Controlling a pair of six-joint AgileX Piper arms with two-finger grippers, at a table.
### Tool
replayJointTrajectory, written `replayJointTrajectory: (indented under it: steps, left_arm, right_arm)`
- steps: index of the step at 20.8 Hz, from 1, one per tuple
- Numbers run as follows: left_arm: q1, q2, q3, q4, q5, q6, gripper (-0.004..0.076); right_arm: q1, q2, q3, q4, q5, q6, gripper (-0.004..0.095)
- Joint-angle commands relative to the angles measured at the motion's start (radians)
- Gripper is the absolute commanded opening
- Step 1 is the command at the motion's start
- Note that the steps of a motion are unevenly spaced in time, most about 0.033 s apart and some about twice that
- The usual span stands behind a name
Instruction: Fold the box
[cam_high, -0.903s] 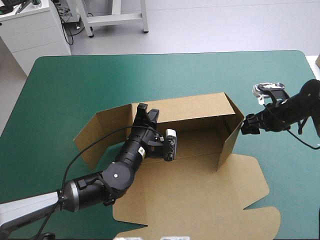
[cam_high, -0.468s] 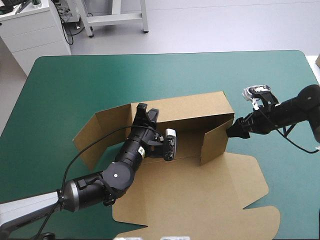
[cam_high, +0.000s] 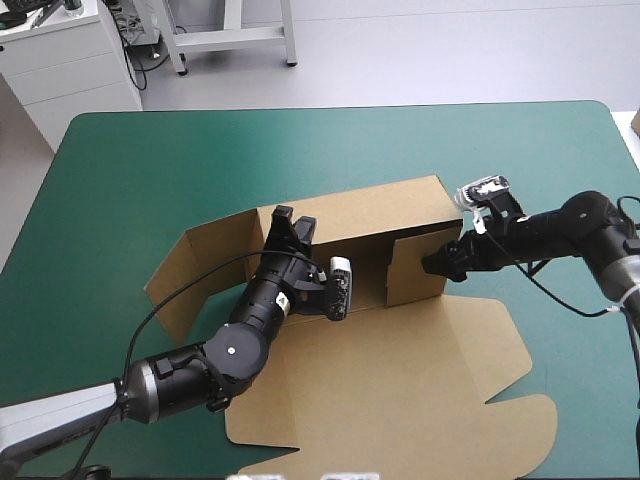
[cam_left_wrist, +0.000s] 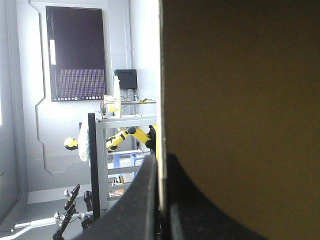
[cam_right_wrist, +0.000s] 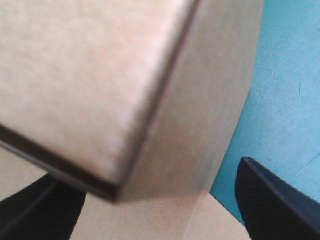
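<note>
We see one brown box (cam_high: 400, 370), a cut sheet of board only partly raised, lying across the middle of the table (cam_high: 150, 160) and reaching toward its near edge. One long back wall (cam_high: 390, 205) stands upright. There are two end flaps: the left flap (cam_high: 200, 265) leans outward at an angle toward the table's left edge, and the right flap (cam_high: 415, 265) stands turned inward, its far edge against the back wall. The wide lid (cam_high: 420, 400), with its notched outline, lies flat on the teal-green cover on the near side.

We count two claws. The left claw (cam_high: 285, 228) sits at the left part of the back wall, and its wrist view shows the black fingers (cam_left_wrist: 145, 200) pinching the board's top edge, all but pressed together. The right claw (cam_high: 437, 264) is at the outer face of the right flap; in its wrist view the two fingers stand spread wide, with the box's corner ahead of them.
</note>
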Motion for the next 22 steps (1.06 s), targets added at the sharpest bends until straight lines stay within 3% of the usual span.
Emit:
replayJointTrajectory:
  steps: [1,8,14,16,20,22]
  left_arm:
    - [-0.003,-0.029,-0.03,0.049,0.029,-0.008,-0.0032]
    - [-0.003,-0.029,-0.03,0.049,0.027,-0.008,-0.0032]
    - [-0.003,-0.029,-0.03,0.049,0.022,-0.008,-0.0032]
    - [-0.003,-0.029,-0.03,0.049,0.022,-0.008,-0.0032]
    - [-0.003,-0.029,-0.03,0.049,0.02,-0.008,-0.0032]
    - [-0.003,-0.029,-0.03,0.049,0.02,-0.008,-0.0032]
  right_arm:
    - [0.058,-0.037,-0.015,0.037,-0.138,-0.001,0.0734]
    - [0.075,-0.037,-0.015,0.052,-0.257,-0.008,0.0734]
    - [0.075,-0.037,-0.015,0.168,-0.285,-0.175,0.0716]
    - [0.075,-0.037,-0.015,0.183,-0.284,-0.188,0.0572]
    - [0.075,-0.037,-0.015,0.183,-0.273,-0.214,-0.0004]
    - [0.075,-0.037,-0.015,0.189,-0.26,-0.217,-0.0023]
